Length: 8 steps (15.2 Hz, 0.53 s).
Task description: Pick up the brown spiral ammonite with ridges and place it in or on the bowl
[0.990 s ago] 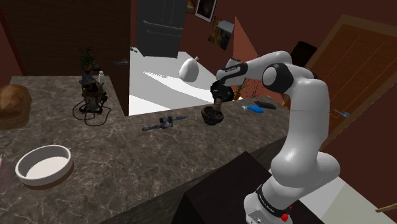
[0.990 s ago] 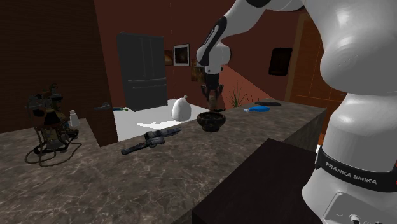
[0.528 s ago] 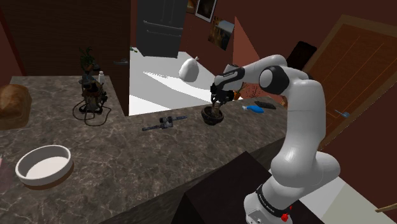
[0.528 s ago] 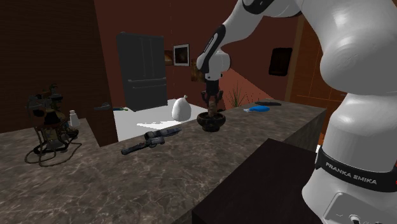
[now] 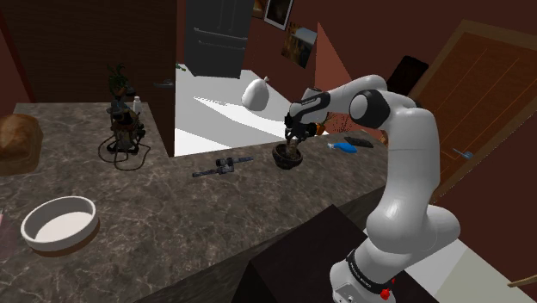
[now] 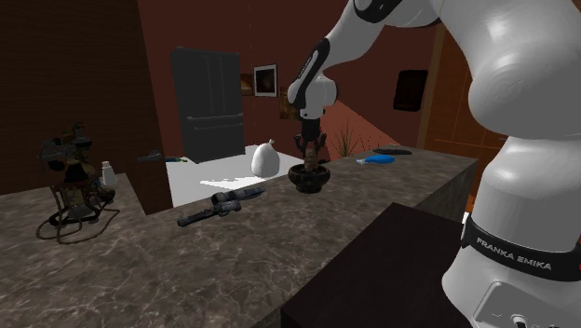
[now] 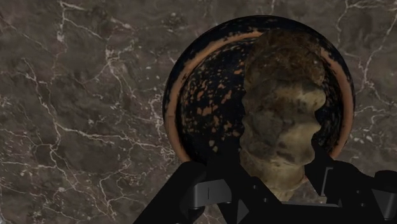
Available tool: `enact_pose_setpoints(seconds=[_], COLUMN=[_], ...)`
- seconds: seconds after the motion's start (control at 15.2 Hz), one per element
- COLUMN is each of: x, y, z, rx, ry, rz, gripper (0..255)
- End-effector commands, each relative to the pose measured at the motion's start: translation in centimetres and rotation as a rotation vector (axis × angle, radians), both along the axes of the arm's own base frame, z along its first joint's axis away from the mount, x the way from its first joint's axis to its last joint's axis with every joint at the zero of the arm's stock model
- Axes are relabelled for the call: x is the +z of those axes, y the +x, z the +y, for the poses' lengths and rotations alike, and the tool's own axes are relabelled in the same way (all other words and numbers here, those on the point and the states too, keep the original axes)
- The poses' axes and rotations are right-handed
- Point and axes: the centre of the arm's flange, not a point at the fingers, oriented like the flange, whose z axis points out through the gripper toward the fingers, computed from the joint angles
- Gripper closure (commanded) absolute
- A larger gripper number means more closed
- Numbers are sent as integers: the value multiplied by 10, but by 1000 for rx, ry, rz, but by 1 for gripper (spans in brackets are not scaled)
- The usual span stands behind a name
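The end effector [image 7: 273, 178] pinches the brown ridged ammonite [image 7: 280, 121] across its sides, directly above the dark, orange-speckled bowl [image 7: 197, 95], which stands on the marbled desk [image 7: 76, 114]. The ammonite looks rigid, lumpy and probably dense. Its ridges should resist slipping, so a side grip suits it.

Gripper [image 6: 310, 149] clasps brown ammonite [image 6: 311, 158] just over dark bowl [image 6: 309, 183] (on veined marble counter [image 6: 186, 266]).

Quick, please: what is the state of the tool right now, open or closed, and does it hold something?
The tool is closed on the brown ridged spiral ammonite, just above the dark orange-flecked round bowl.
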Motion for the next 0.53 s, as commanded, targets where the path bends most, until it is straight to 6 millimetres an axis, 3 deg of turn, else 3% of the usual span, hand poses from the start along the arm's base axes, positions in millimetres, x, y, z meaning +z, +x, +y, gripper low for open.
enact_pose_setpoints(seconds=[0.0,0.33,0.46], x=[0,0,27], y=[0,0,-1], z=[0,0,2], rx=[0,0,0], ry=[0,0,0], rz=[-1,-1,-1], gripper=[0,0,0])
